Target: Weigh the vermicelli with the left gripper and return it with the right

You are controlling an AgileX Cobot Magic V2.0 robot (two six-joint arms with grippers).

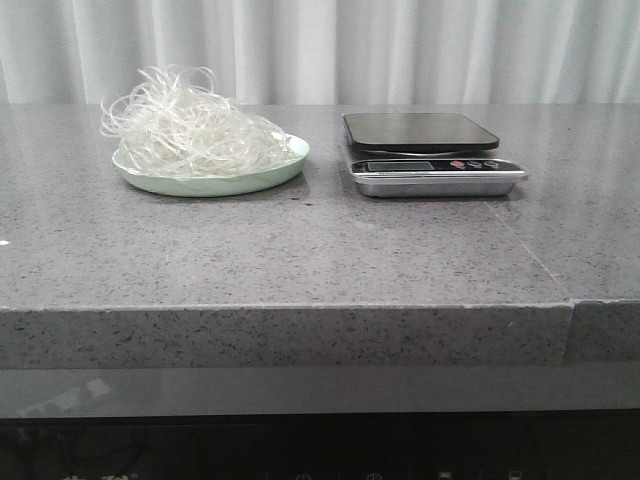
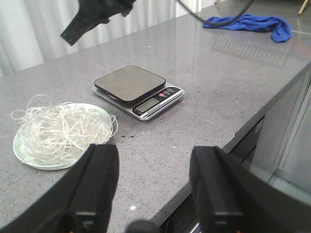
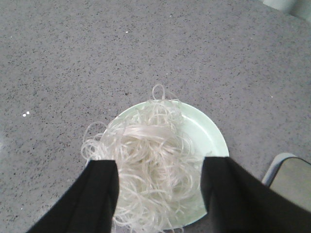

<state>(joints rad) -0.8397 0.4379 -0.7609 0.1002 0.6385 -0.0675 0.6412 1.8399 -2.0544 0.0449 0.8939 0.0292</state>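
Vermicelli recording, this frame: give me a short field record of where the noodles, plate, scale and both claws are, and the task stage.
vermicelli: loose heap on the plate, strands hanging over the rim
plate: pale green, on the counter to the left of the scale
scale: platform bare, nothing on it
left claw: open, empty, back from the counter's front edge
right claw: open, above the heap; contact unclear
cloth: blue, far along the counter
stage: weighing not started
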